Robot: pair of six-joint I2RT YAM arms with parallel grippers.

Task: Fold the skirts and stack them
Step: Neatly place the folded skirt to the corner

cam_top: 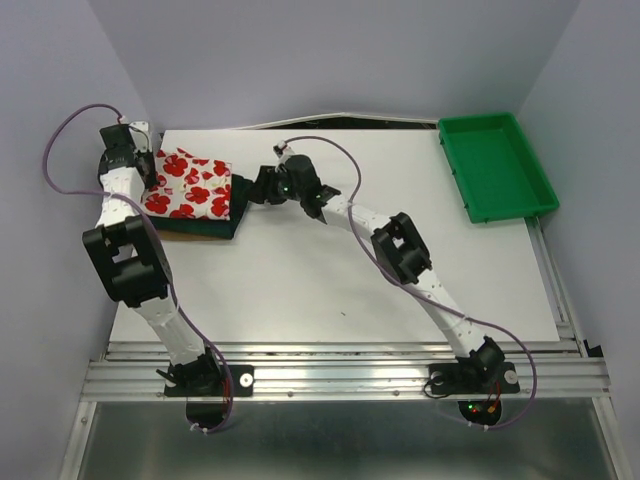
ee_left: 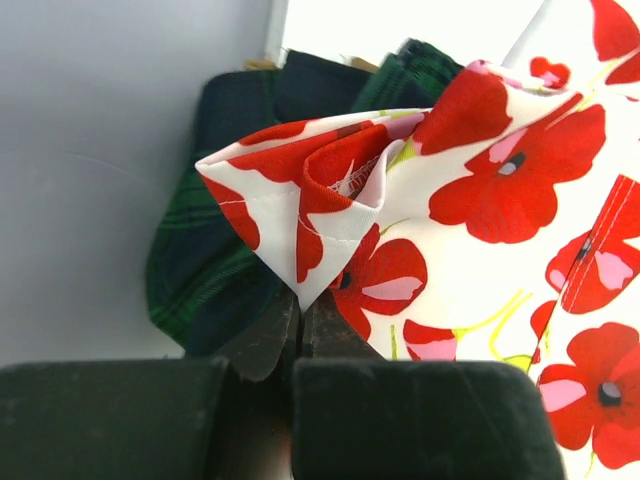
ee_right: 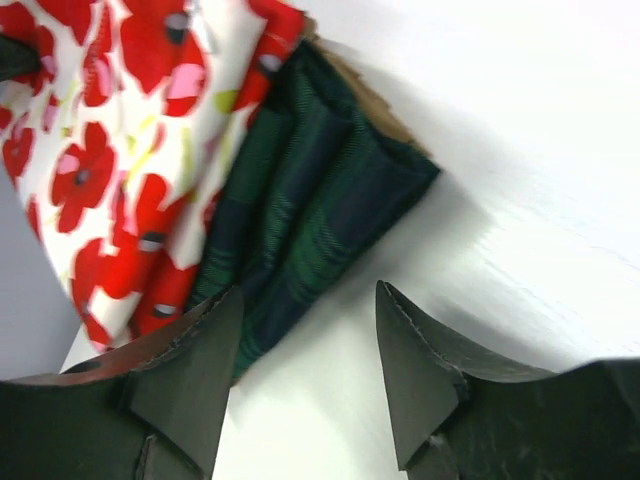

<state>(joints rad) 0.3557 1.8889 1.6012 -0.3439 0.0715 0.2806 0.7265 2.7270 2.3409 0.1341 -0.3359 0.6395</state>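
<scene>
Left jaws pinching, poppy skirt (ee_left: 480, 200) — atop plaid (ee_left: 200, 280)

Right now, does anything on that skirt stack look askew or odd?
Yes. One corner of the floral skirt is bunched into a peak, pinched in the shut left pincer, not lying flat. The plaid skirt underneath sticks out past its right edge.

Flowered skirt (cam_top: 193, 186) lies on plaid skirt (cam_top: 241, 200), far left on table (cam_top: 330, 285); tray (cam_top: 495, 165) far right.
</scene>
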